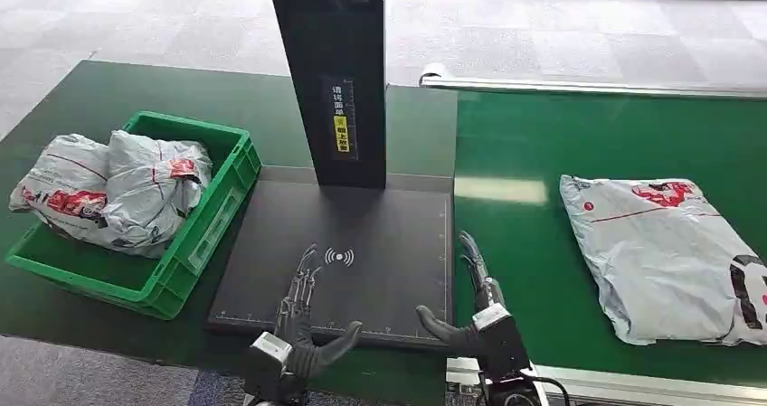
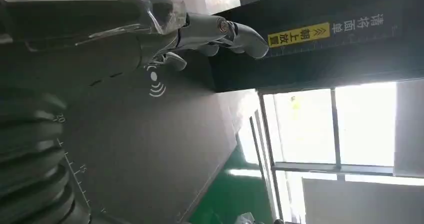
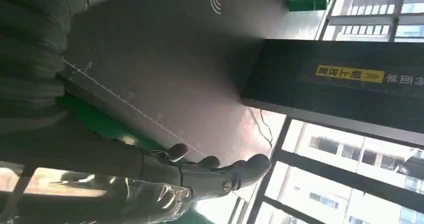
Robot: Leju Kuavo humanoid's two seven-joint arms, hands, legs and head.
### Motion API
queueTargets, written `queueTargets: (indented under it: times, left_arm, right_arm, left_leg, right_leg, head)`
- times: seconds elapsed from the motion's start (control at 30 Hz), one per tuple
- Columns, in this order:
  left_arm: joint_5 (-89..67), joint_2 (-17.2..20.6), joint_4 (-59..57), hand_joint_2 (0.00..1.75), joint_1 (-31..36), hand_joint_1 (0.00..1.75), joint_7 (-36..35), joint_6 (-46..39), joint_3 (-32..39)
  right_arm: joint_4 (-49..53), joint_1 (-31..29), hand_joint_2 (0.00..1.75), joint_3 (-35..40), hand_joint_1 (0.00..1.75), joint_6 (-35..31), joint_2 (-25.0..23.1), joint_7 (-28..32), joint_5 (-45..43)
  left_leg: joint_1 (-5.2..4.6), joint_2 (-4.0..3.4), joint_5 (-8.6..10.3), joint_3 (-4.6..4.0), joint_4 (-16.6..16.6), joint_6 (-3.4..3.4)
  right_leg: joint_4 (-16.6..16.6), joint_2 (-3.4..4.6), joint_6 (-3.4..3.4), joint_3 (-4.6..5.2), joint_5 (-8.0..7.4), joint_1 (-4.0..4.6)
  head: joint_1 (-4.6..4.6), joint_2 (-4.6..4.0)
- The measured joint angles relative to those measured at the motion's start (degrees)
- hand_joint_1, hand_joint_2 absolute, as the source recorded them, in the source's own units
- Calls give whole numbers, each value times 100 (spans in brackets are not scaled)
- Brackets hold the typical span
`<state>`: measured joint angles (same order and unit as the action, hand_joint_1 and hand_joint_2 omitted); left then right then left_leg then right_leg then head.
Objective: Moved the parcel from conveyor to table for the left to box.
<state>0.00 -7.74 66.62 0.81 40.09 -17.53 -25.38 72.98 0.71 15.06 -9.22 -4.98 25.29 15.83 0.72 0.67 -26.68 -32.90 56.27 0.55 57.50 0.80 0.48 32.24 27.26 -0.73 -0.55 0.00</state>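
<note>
Both hands hover low over the near edge of the dark scanning pad [image 1: 362,243], and neither holds anything: the left hand [image 1: 303,320] has its fingers stretched forward and its thumb swung out, and the right hand [image 1: 475,302] is the same, fingers straight, thumb spread toward its partner. The grey parcel [image 1: 665,257] lies flat on the green conveyor belt [image 1: 543,144], off to the right of the right hand and a little ahead of it, well apart from the fingertips. Its long axis runs at a slant, from the far corner nearest the pad toward the near right. The right hand is plainly the nearer one; the left hand has the whole pad between it and the parcel. To my eye the reach belongs to the right arm, sweeping outward. The green crate [image 1: 217,212], already holding bagged parcels, waits beyond the left hand on its outer side.
</note>
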Motion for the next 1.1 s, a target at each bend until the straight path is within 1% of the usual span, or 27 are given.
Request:
queueTargets:
  times: [0.1, 0.3, 0.37, 0.47, 0.57, 0.67, 0.77, 0.9, 0.97, 1.1]
  left_arm:
    - [-2, -15, 0, 175, 0, 0, -2, -63, -4]
    - [-2, -37, -2, 175, -1, 0, 0, -114, -37]
    - [11, -37, -2, 175, -4, 0, -2, -177, -44]
    - [79, -29, 0, 175, -21, 0, -2, -304, -74]
    - [133, -7, 0, 175, -48, 0, -2, -348, -136]
    - [135, 9, -2, 175, -57, 0, 0, -398, -205]
    - [140, 35, -2, 175, -41, 0, 0, -409, -275]
    - [155, 70, -2, 175, 7, 0, 0, -407, -378]
    - [192, 76, -7, 175, 27, 0, 0, -400, -404]
    - [230, 94, -15, 175, 51, 0, 0, -387, -461]
  right_arm:
    - [54, -2, 175, -2, 0, -87, 37, -219, 266]
    - [129, -4, 175, -2, 0, -203, 109, -352, 495]
    - [133, -6, 175, 0, 0, -462, 133, -569, 973]
    - [127, -23, 175, -4, 0, -987, 207, -1055, 2245]
    - [41, -45, 175, -68, 0, -1222, 300, -1332, 2912]
    - [-285, -99, 175, -268, 0, -1384, 376, -1371, 3090]
    - [-684, -200, 175, -561, 0, -1447, 437, -1225, 3057]
    - [-1252, -458, 175, -841, 0, -1512, 583, -1242, 3439]
    - [-1638, -657, 175, -955, 0, -1648, 684, -1273, 3658]
    - [-2174, -908, 175, -1099, 0, -1759, 828, -1314, 3822]
  left_leg:
    - [0, 0, 0, 0, 0, 0]
    - [0, 0, 0, 0, 0, 0]
    - [0, 0, 0, 0, 0, 0]
    - [0, 0, 0, 0, 0, 0]
    - [0, 0, 0, 0, 0, 0]
    - [0, 1, 0, -1, 0, 0]
    - [-1, 2, 0, -1, 0, -1]
    - [-1, 1, 0, 0, 1, -1]
    - [-1, 1, 0, 0, 1, -1]
    - [0, 2, 0, 0, 1, -1]
  right_leg:
    - [0, 0, 0, 0, 0, 0]
    - [0, 0, 0, -1, 0, 0]
    - [0, 0, 0, -1, 0, 0]
    - [0, 0, 0, 0, 0, 0]
    - [0, 0, 0, -1, 0, 0]
    - [0, -1, 0, -1, 0, -1]
    - [0, 0, 1, -1, -1, -1]
    - [0, 0, 1, -1, -2, -1]
    - [0, 1, 0, -1, -3, -1]
    - [0, 0, 0, -1, -3, -1]
  head:
    - [0, 0]
    - [0, 0]
    - [0, 0]
    - [0, 0]
    - [0, 0]
    - [0, 0]
    - [2, 0]
    - [0, 0]
    - [-2, 0]
    - [-2, 0]
